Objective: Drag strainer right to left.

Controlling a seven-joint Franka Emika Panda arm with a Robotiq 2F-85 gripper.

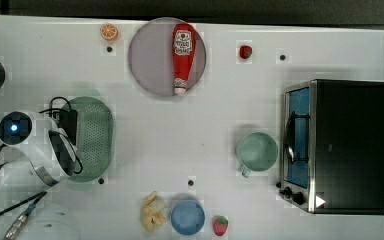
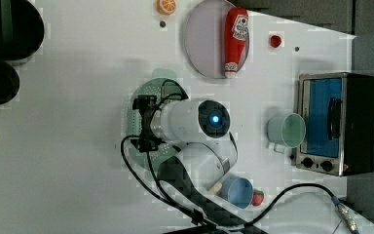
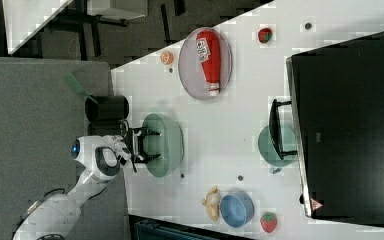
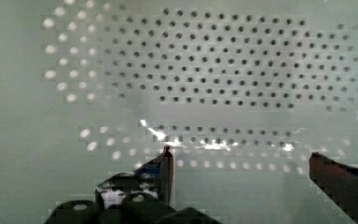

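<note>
The strainer [image 1: 98, 136], a pale mint-green oval with a dotted bottom, lies at the top view's left side of the white table. My gripper [image 1: 70, 126] hangs over the half of it nearer the arm. In the right view the gripper [image 3: 152, 145] points down into the strainer [image 3: 169, 145], both black fingers spread apart. The wrist view shows the perforated bottom [image 4: 214, 70] close up, with one finger [image 4: 167, 168] and the other finger [image 4: 340, 179] standing wide open and nothing between them. I cannot tell whether they touch the plastic. In the left view the arm covers most of the strainer [image 2: 135, 117].
A grey-lilac plate [image 1: 145, 55] with a red ketchup bottle [image 1: 183, 55] lies at the back. A green mug [image 1: 257, 151] stands beside the toaster oven [image 1: 345, 145]. A blue bowl [image 1: 187, 217], yellow pieces [image 1: 152, 212], two strawberries and an orange slice [image 1: 109, 31] lie around.
</note>
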